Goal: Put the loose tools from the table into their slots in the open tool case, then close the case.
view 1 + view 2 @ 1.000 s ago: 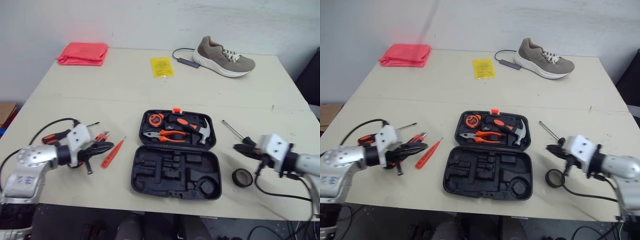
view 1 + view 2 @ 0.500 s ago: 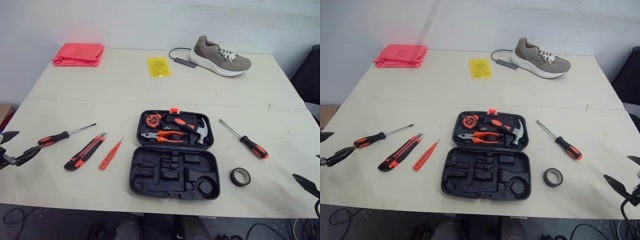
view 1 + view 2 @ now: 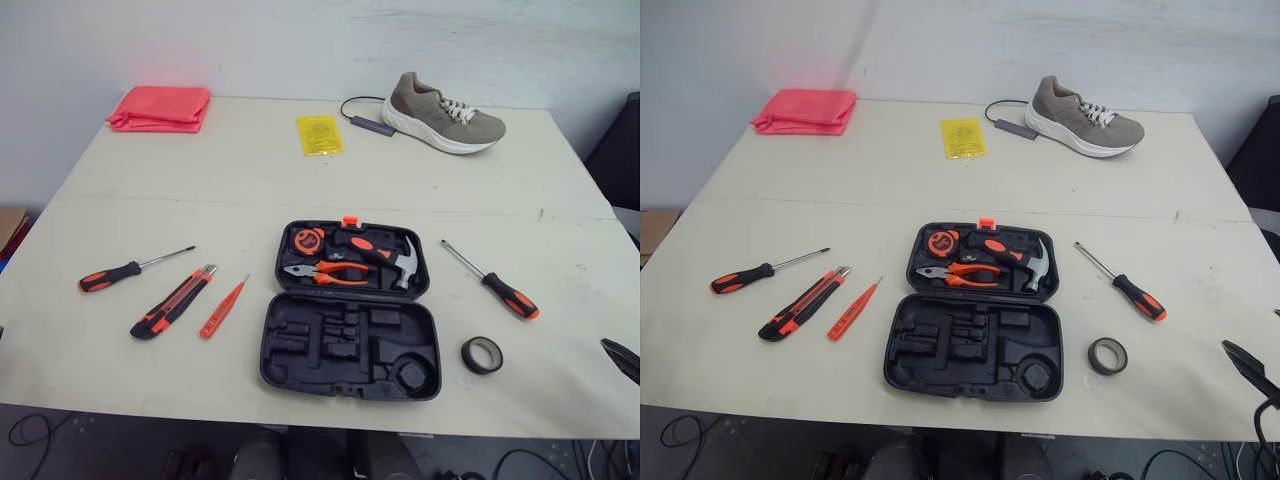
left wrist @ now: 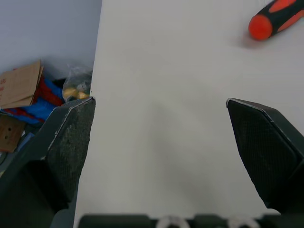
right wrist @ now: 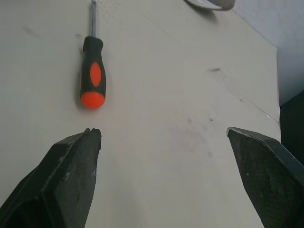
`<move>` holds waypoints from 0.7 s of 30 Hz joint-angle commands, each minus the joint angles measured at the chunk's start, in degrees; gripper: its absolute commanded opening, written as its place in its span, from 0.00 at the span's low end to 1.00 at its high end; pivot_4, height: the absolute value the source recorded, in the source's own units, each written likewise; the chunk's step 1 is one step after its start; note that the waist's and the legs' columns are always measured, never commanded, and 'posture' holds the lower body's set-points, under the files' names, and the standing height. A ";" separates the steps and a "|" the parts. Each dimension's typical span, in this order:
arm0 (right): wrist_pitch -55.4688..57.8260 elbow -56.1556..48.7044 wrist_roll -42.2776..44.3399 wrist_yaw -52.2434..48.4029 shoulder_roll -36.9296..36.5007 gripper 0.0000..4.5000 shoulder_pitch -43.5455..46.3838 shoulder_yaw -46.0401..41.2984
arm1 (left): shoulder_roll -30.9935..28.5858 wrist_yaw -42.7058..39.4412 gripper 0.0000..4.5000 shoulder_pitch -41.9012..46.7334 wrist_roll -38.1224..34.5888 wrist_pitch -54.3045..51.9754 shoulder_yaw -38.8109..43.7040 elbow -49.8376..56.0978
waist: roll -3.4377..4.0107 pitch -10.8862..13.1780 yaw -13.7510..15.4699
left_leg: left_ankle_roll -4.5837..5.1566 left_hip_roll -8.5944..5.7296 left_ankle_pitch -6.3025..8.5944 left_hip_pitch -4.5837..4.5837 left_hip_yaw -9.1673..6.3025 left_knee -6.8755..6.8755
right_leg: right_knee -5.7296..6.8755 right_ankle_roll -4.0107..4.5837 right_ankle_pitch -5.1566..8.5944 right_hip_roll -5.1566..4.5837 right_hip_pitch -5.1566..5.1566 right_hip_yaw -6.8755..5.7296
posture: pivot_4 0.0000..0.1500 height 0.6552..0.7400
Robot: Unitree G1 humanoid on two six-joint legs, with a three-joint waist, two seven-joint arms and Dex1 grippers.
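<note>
Gaping wide and empty, the right gripper [image 5: 163, 130] hovers over the table [image 5: 190, 85] — a screwdriver [image 5: 92, 78] lies just ahead of it, untouched; the open tool case [image 3: 350, 345] sits well to its left, past the tape roll [image 3: 466, 355]. The left gripper [image 4: 160, 102] is spread just as wide, holding nothing, at the table's edge — a second screwdriver [image 4: 278, 16] lies ahead of it; the case is far to its right.

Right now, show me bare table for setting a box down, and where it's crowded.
Barest: the wide band between cloth, packet, shoe and the case. Crowded: left of the case, a screwdriver, knife and tester; right of it, a second screwdriver and tape.
</note>
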State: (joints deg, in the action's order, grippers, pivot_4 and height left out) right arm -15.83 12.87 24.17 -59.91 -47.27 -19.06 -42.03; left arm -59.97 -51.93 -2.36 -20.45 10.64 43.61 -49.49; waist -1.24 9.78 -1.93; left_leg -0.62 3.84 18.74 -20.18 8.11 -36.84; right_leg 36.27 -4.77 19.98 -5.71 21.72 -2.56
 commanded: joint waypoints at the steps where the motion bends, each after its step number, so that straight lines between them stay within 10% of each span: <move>1: 1.54 -6.31 4.68 -1.26 0.71 0.99 1.93 1.09 | -0.04 -1.90 0.99 2.07 -2.07 -2.16 -1.50 5.59 | 0.01 0.00 0.15 | 0.00 0.00 0.00 0.00 0.00 0.00 | 0.00 0.00 0.00 0.00 -0.01 -0.02 | 1.00 1.00; 11: 10.04 -26.41 11.88 1.43 6.33 0.99 6.91 10.47 | -2.67 -8.61 0.99 10.49 0.19 -12.73 -13.25 14.83 | 0.01 0.01 0.27 | 0.30 -0.02 -0.19 -0.04 0.07 -0.14 | 0.17 -0.02 -0.01 0.07 -0.01 -0.13 | 1.00 1.00; 21: 10.92 -39.84 12.14 1.72 10.16 0.99 8.86 21.14 | -3.17 -17.24 0.99 31.20 10.76 -9.44 -30.92 -1.15 | -0.24 -0.05 0.37 | 0.21 -0.05 -0.25 -0.17 0.43 -0.35 | 0.37 -0.08 -0.04 0.26 0.29 -0.44 | 1.00 1.00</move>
State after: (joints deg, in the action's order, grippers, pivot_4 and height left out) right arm -4.52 -24.62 35.83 -58.14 -37.32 -10.39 -21.17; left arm -61.86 -68.69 26.49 -11.22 0.07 13.11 -48.33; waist -1.48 9.73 -1.56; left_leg -0.41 3.80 18.49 -20.42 8.57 -37.26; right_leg 36.67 -4.85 19.94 -5.40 22.09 -3.01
